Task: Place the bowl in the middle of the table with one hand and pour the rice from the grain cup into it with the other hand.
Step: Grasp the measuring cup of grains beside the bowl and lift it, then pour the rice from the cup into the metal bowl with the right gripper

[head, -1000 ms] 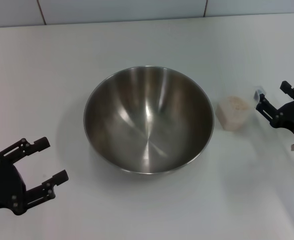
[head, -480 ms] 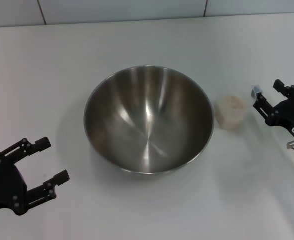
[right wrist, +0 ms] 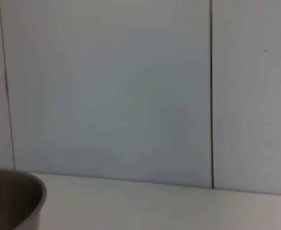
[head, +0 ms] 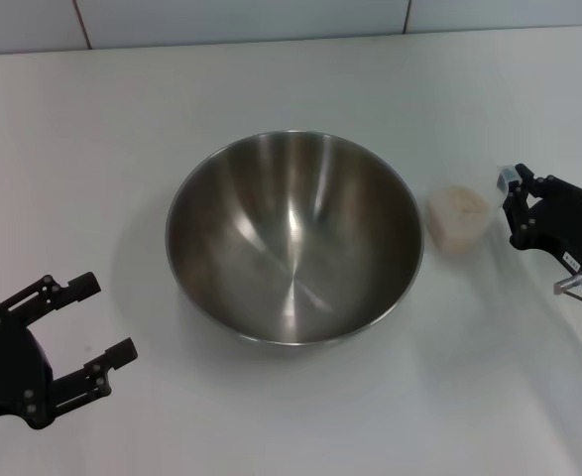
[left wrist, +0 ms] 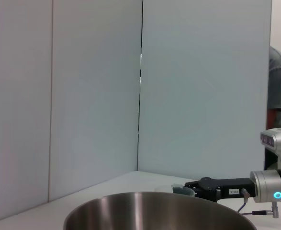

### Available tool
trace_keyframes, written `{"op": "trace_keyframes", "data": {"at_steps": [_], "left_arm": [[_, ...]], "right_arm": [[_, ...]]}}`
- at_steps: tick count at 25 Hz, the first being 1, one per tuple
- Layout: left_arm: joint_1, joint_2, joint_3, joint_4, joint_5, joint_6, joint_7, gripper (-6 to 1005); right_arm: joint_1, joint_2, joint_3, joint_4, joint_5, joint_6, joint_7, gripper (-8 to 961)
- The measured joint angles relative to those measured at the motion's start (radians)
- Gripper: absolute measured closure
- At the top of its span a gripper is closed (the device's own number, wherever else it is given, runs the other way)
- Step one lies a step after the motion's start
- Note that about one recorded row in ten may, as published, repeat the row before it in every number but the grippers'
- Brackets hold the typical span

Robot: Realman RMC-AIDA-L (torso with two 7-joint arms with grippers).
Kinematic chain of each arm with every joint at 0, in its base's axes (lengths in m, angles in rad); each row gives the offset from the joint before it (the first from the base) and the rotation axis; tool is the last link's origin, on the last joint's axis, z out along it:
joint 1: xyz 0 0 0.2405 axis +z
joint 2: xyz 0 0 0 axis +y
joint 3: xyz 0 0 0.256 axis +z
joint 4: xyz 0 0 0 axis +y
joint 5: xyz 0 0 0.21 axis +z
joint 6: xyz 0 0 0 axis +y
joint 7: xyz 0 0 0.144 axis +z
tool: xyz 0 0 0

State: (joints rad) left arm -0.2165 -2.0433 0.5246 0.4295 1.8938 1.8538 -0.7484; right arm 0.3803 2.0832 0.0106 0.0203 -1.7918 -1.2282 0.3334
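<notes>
The steel bowl (head: 292, 236) stands upright in the middle of the table and is empty. The clear grain cup (head: 458, 220) stands just to its right, holding the pale rice (head: 461, 200). My right gripper (head: 512, 208) is closing and level with the cup, a little to its right, its fingertips on either side of the cup's right wall. My left gripper (head: 92, 322) is open and empty near the front left of the table, apart from the bowl. The left wrist view shows the bowl's rim (left wrist: 154, 203), and beyond it the cup (left wrist: 183, 190) and the right gripper (left wrist: 200, 184).
The white table (head: 291, 79) is bounded at the back by pale wall panels. A cable and metal connector (head: 571, 283) hang from the right wrist. The right wrist view shows only the bowl's edge (right wrist: 16, 201) and the wall.
My right gripper has moved left toward the grain cup and turned at the wrist. The bowl, the cup and the left gripper have stayed put.
</notes>
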Motion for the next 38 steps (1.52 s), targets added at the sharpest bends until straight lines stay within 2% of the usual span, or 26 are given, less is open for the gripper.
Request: {"op": "trace_keyframes", "data": {"at_steps": [1, 3, 21, 28, 38], "left_arm": [[0.001, 0.0, 0.0, 0.0, -0.001, 0.0, 0.0, 228], [0.001, 0.0, 0.0, 0.0, -0.001, 0.0, 0.0, 228], [-0.004, 0.0, 0.0, -0.002, -0.004, 0.001, 0.0, 228], [-0.002, 0.0, 0.001, -0.002, 0.002, -0.003, 0.001, 228], [0.002, 0.0, 0.007, -0.002, 0.004, -0.002, 0.0, 228]], "right_arm": [[0.0, 0.0, 0.0, 0.002, -0.001, 0.0, 0.0, 671], [0.0, 0.0, 0.002, 0.005, 0.0, 0.0, 0.002, 896], [-0.018, 0.003, 0.015, 0.007, 0.012, -0.061, 0.0, 941], [-0.017, -0.003, 0.066, -0.003, 0.017, -0.199, 0.006, 941], [0.048, -0.005, 0.093, -0.054, 0.017, -0.348, 0.052, 940]]}}
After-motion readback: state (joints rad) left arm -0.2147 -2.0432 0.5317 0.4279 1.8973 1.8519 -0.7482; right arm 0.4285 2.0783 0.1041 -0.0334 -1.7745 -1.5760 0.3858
